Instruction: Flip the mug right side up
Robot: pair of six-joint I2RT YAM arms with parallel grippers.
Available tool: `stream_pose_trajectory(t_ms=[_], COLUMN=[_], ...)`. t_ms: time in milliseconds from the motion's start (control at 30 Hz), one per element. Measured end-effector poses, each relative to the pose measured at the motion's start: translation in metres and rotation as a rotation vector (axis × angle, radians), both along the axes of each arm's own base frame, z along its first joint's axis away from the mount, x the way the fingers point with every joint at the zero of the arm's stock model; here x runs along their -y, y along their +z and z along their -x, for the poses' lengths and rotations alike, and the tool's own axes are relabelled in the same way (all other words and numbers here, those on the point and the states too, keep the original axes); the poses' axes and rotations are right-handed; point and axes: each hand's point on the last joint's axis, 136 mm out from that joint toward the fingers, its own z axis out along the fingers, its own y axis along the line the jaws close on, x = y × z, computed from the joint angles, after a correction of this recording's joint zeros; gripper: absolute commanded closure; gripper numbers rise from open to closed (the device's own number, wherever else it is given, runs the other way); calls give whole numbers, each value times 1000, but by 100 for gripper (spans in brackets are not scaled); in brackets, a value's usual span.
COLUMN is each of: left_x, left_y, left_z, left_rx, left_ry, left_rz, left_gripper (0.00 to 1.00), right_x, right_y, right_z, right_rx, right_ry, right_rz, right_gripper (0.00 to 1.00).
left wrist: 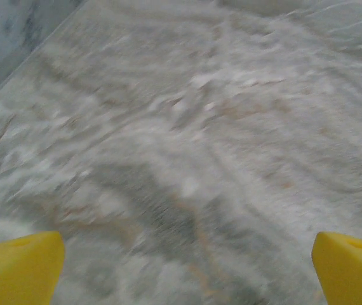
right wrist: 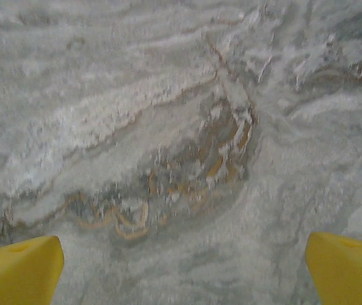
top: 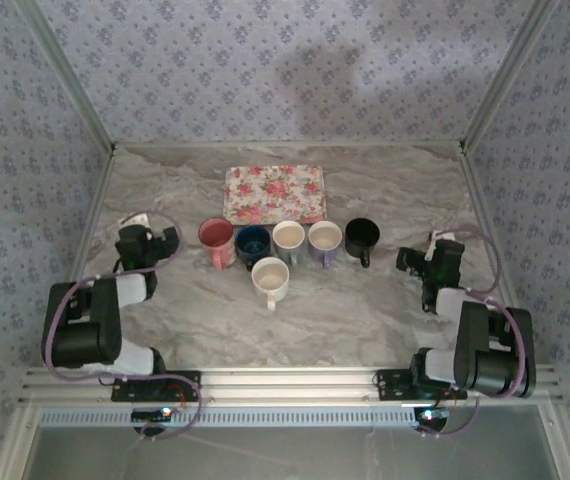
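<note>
Top external: cream mug (top: 270, 279), apparently upright, between left fingers (left wrist: 17, 267) and right fingers (right wrist: 17, 269).

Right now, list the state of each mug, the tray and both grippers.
pink mug: upright
blue mug: upright
cream mug: upright
lavender mug: upright
black mug: upright
front white mug: upright
floral tray: lying flat
left gripper: open
right gripper: open
</note>
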Motion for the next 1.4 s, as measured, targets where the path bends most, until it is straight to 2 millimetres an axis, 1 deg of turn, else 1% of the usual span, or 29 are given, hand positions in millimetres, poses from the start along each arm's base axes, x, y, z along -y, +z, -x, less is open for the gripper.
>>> stream_pose_trajectory(t_ms=[33, 67, 133, 200, 300, 433, 500, 733, 1400], left_x=[9, 17, 23, 17, 8, 7, 7, 7, 7], left_y=[0, -5, -10, -8, -2, 0, 0, 1, 1], left_z=[-3, -2, 0, -1, -2, -3, -3, -3, -3], left_rx=[20, 16, 9, 15, 39, 47, 48, 51, 51], left_ry=[-25, -45, -58, -36, -4, -1, 1, 4, 5], left_rz=[-24, -43, -65, -74, -86, -91, -93, -94, -95], left_gripper=[0, 0, 0, 0, 0, 0, 0, 0, 0], right_x=[1, 1, -6, -19, -35, -30, -27, -24, -23], right_y=[6, 12, 22, 23, 12, 26, 29, 30, 30], right_z=[-7, -14, -25, -35, -43, -53, -54, -54, -54], right_rx=[45, 90, 164, 201, 162, 199, 210, 208, 206], right_ry=[1, 6, 34, 68, 100, 69, 54, 40, 36], right_rz=[0, 6, 24, 60, 101, 148, 162, 178, 185], right_gripper=[0, 0, 0, 0, 0, 0, 0, 0, 0])
